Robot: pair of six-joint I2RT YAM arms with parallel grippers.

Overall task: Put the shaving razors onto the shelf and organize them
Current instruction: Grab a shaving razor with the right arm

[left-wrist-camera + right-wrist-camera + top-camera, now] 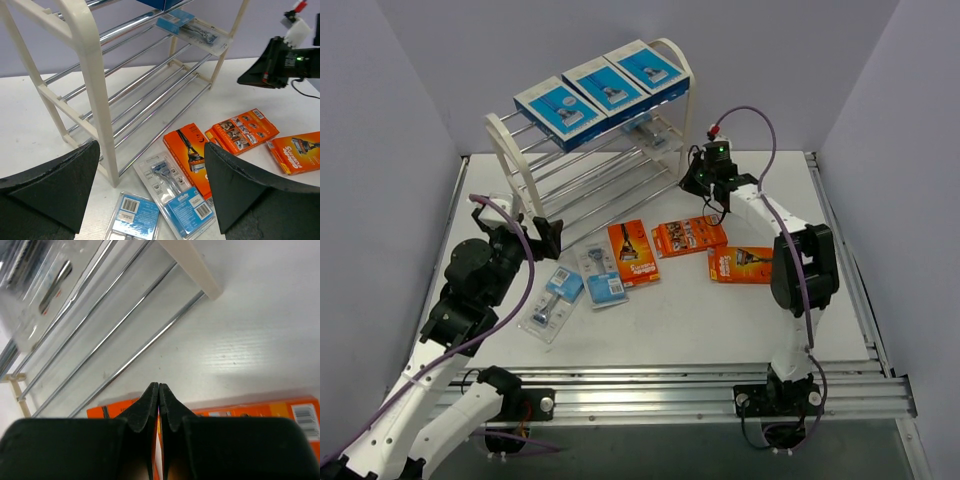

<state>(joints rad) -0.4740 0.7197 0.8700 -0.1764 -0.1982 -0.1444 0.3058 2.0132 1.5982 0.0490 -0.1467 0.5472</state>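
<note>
The white shelf (590,150) stands at the back, with three blue boxes (605,88) in a row on its top tier. One clear blister pack (650,130) lies on the second tier at the right end and also shows in the left wrist view (195,30). Two blister packs (552,300) (602,275) lie on the table, with three orange packs (633,252) (689,237) (740,264) to their right. My left gripper (545,238) is open and empty, above the blister packs (177,192). My right gripper (695,180) is shut and empty, by the shelf's right foot (192,270), above an orange pack (280,412).
Grey walls close in the table on three sides. A metal rail (700,390) runs along the near edge by the arm bases. The shelf's near left end panel (92,75) stands close in front of my left gripper.
</note>
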